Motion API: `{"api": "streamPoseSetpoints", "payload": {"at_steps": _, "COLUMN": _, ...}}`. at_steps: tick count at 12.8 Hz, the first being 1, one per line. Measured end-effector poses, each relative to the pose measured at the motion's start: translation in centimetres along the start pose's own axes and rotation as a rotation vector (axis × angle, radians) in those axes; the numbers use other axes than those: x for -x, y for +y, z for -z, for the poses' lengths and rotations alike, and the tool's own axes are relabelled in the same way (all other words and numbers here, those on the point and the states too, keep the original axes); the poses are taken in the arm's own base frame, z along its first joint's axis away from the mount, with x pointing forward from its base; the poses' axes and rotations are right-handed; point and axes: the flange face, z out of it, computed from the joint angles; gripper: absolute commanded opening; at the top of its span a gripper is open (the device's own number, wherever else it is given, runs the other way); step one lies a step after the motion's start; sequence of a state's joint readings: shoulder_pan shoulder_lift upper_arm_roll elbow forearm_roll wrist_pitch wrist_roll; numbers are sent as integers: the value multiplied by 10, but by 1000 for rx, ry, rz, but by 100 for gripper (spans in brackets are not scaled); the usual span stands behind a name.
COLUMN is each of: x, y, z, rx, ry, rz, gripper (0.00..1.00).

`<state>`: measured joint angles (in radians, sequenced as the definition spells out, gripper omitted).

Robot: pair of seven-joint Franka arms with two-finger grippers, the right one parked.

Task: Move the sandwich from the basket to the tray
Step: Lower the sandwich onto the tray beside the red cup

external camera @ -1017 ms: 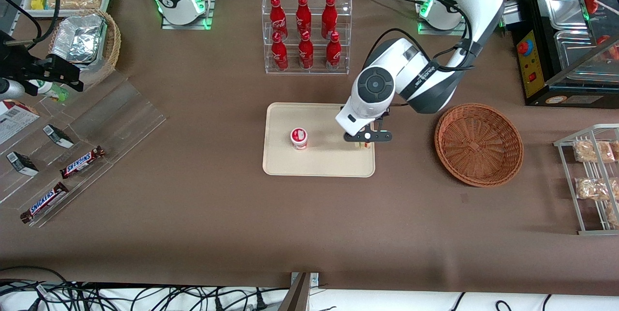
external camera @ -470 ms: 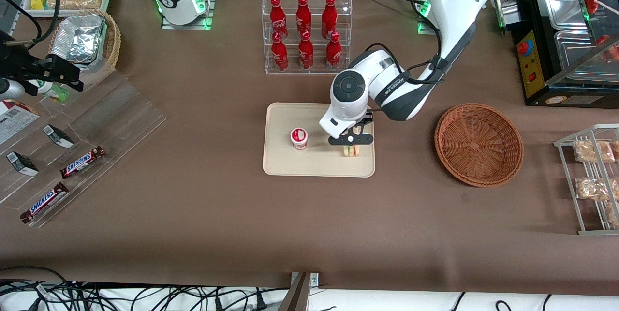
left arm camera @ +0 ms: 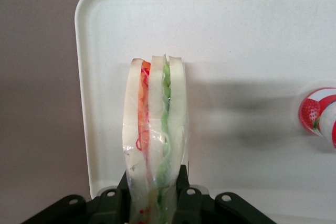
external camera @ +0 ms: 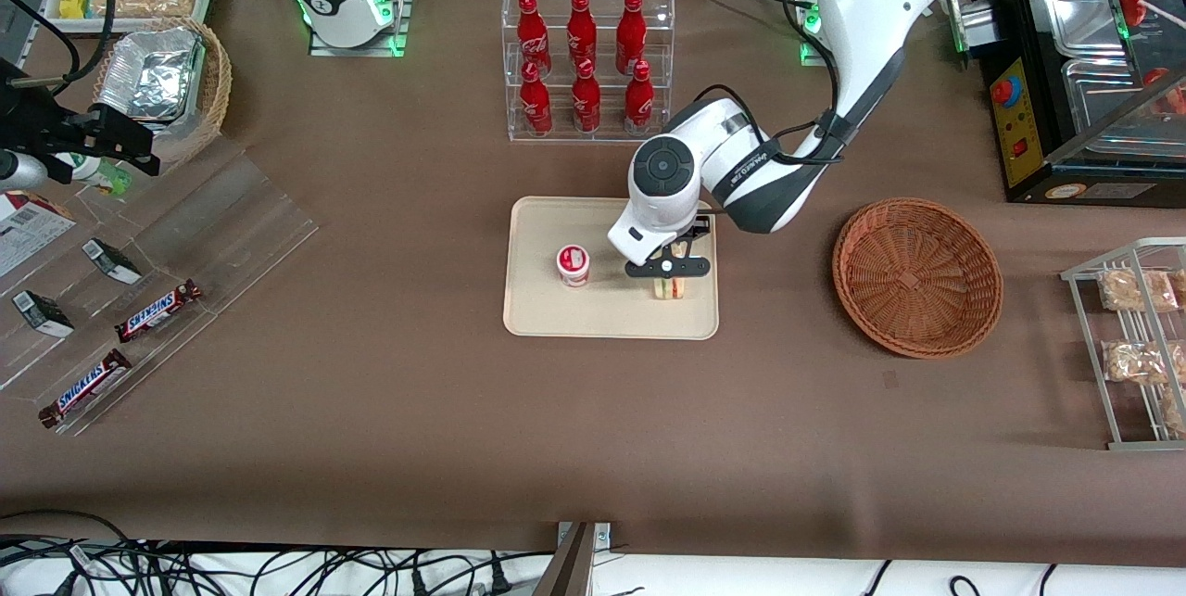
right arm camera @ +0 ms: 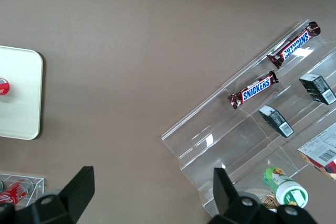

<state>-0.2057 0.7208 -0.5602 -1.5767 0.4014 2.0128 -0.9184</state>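
Gripper [external camera: 669,270] low over the tray [external camera: 547,313], near the middle of the front view and just right of centre on the tray's surface — jaws narrowed onto the sandwich [external camera: 671,287], pinching its wrapped sides. In the wrist view, the same gripper [left arm camera: 154,198] clamped on the wedge's base, black fingers [left arm camera: 180,195] pressed against the clear wrap on both flanks, no gap visible between pads and sandwich [left arm camera: 156,129]. Sandwich standing on edge, white bread slices upright, pink-red filling in one layer and green in the next, set over the tray [left arm camera: 252,35] close to a rounded corner; contact between its lower end and the tray surface not discernible. Small red-and-white lidded cup [external camera: 573,264] also on the tray, apart from the sandwich, toward the parked arm's end. Basket [external camera: 917,276] at the right of the front view, off the tray, nothing in it. Rack of red bottles [external camera: 586,58] in the upper middle of that frame, farther from the front camera than the tray. Snickers bars [external camera: 157,310] on the clear stepped display at the lower left.
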Motion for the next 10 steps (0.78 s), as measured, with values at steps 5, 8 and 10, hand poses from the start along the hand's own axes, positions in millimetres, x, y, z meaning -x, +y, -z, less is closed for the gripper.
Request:
{"api": "streamPoseSetpoints", "payload": {"at_steps": 5, "x": -1, "y": 1, "z": -10, "rx": -5, "ry": 0, "rz": 5, "gripper": 61}}
{"api": "streamPoseSetpoints", "payload": {"at_steps": 8, "x": -1, "y": 1, "z": -12, "rx": -5, "ry": -4, "rz": 6, "gripper": 100}}
{"api": "streamPoseSetpoints", "payload": {"at_steps": 10, "x": -3, "y": 0, "z": -11, "rx": -3, "ry": -1, "rz": 12, "gripper": 100}}
